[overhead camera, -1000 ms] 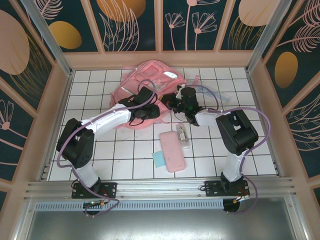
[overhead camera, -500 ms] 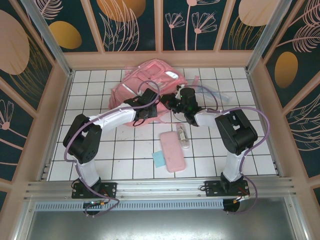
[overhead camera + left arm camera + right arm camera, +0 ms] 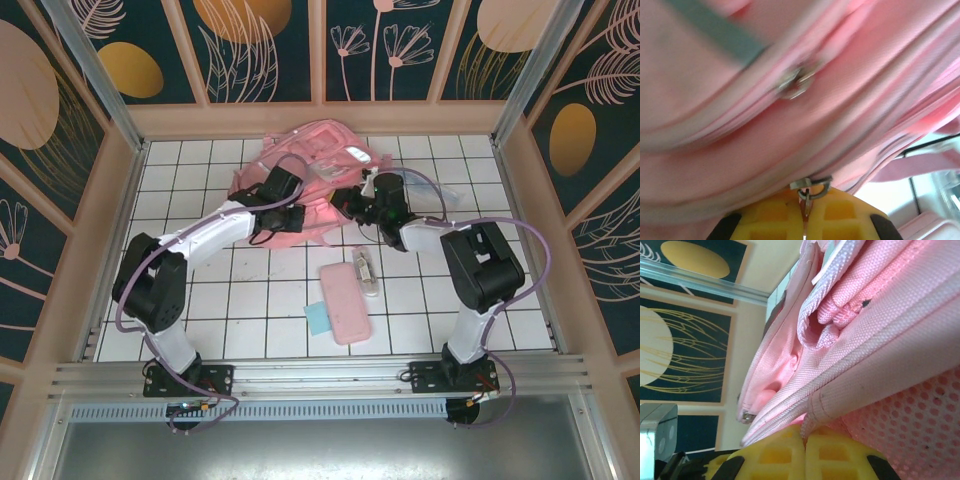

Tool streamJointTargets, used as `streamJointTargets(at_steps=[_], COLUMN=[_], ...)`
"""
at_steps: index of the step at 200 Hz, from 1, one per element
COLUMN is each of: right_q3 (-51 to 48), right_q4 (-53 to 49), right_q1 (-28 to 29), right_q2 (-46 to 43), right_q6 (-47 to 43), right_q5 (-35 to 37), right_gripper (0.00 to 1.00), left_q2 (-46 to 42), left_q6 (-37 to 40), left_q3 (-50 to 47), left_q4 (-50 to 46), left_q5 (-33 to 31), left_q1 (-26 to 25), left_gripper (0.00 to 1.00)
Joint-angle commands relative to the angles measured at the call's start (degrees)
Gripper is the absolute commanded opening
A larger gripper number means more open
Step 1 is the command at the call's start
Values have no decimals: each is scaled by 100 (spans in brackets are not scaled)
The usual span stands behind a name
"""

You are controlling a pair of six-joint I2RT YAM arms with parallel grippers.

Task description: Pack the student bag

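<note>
**A:** What has just changed?

**B:** My left gripper (image 3: 805, 222) has snapped shut. Its yellow pads now pinch a metal zip pull (image 3: 811, 186) at the bottom of the left wrist view. The bag (image 3: 325, 145), upper centre of the overhead view, has bunched slightly up-frame. My right gripper (image 3: 804, 450) stays clamped on a bag seam. I judge I'm set to draw the zip.

**A:** What can't you make out?

**B:** Whether the bag's mouth is open, because both arms cover it from above. The left wrist view is blurred, and the bag runs off every edge. The pencil case (image 3: 345, 303) lies lower centre, unpacked.
</note>
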Motion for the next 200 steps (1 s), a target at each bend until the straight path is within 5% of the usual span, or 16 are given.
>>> streamJointTargets(at_steps=[1, 26, 76, 113, 151, 176, 200], right_q3=[185, 279, 514, 1149, 1961, 1833, 1223], right_q4=[-51, -54, -536, -746, -1172, -1690, -2117], right_q1=[-517, -528, -611, -932, -973, -972, -972], right_q2=[-262, -182, -40, 498, 921, 556, -203], right_q6=[-566, -609, -1118, -1331, -1330, -1258, -1090], right_q5=[546, 466, 623, 435, 193, 394, 672], right_gripper=[0, 0, 0, 0, 0, 35, 51], left_q2=[-155, -167, 69, -165, -237, 192, 564], left_q6=[427, 410, 452, 351, -415, -957, -1189], left_q3=[154, 234, 78, -86, -2, 156, 518], left_q4=[-1511, -1728, -1705, -1247, -297, 499, 896], left_q5=[-63, 25, -1341, 795, 2142, 2468, 2413], left_q1=[304, 309, 505, 383, -170, -346, -401], left_gripper=[0, 0, 0, 0, 0, 0, 0])
